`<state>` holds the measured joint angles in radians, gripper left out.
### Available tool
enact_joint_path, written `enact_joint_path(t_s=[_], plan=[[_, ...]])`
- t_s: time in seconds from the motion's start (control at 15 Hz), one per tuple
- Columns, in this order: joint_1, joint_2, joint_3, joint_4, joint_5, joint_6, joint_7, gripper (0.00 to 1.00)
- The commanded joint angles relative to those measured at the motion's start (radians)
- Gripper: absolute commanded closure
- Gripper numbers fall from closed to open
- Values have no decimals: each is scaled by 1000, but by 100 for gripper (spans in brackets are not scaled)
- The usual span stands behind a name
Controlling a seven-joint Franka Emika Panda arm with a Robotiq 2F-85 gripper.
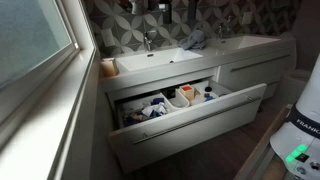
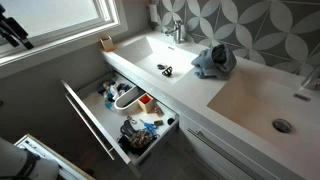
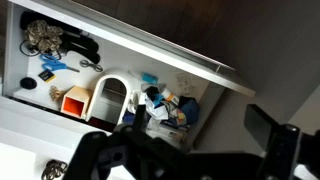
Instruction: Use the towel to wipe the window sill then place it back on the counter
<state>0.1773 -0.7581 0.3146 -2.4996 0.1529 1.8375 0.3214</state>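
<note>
Claw (image 3: 180, 140): spread, empty, above open drawer (image 2: 95, 125). Towel (image 2: 213, 60): bunched on tabletop (image 2: 195, 88). Risk: a shallow pinch could drop towel into drawer.

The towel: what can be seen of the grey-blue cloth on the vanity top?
The soft, fuzzy grey-blue towel lies crumpled in a loose heap with raised folds, not spread out. It sits on the glossy white counter, next to the rectangular basin and close to the patterned tiled wall. Only the counter touches it. Both exterior views show it; the wrist view does not.
</note>
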Motion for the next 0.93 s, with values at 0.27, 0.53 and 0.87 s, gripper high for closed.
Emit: enact_joint_path(t_s=[0.27, 0.53, 0.87], plan=[[-96, 29, -44, 33, -30, 61, 69, 0], [-242, 125, -144, 117, -82, 176, 75, 0], [-371, 334, -242, 266, -142, 382, 88, 0]])
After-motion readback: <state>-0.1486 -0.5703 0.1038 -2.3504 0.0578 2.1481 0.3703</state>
